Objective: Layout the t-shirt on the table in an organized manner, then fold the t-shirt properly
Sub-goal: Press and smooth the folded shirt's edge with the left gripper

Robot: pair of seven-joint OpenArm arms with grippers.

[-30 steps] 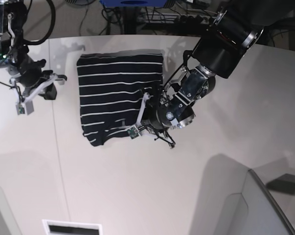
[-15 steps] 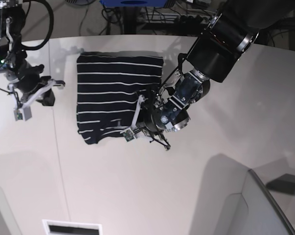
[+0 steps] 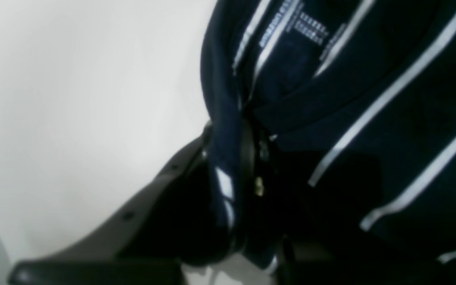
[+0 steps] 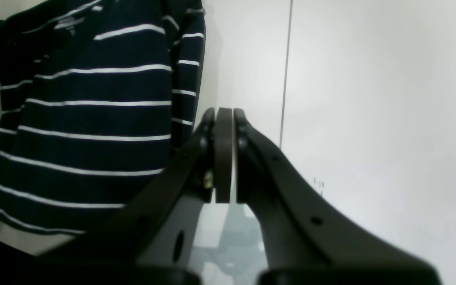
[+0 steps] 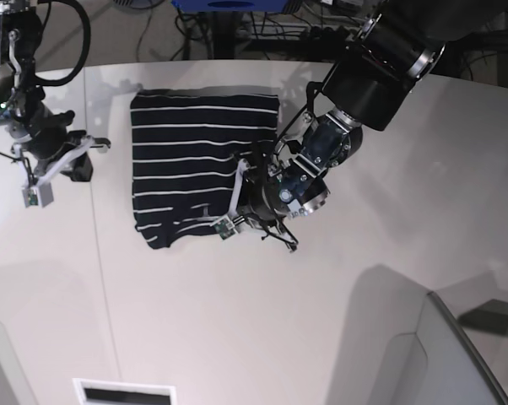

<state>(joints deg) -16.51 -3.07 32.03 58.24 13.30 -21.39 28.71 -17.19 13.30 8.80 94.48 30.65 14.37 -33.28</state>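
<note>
Cloth of the t-shirt [image 3: 370, 118] seemingly sits clamped in left pincer [image 3: 236, 186]; right pincer [image 4: 224, 154] closed, empty.

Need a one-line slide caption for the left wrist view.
Left gripper shut on the striped t-shirt edge near its neck label, above the white table.

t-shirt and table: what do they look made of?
T-shirt: soft knit cloth, matte dark navy with thin white stripes; it folds and bunches limply where the left tool pinches its edge. Table: smooth hard off-white top, likely laminate or painted board; faint sheen, soft shadows, a thin dark seam.
</note>
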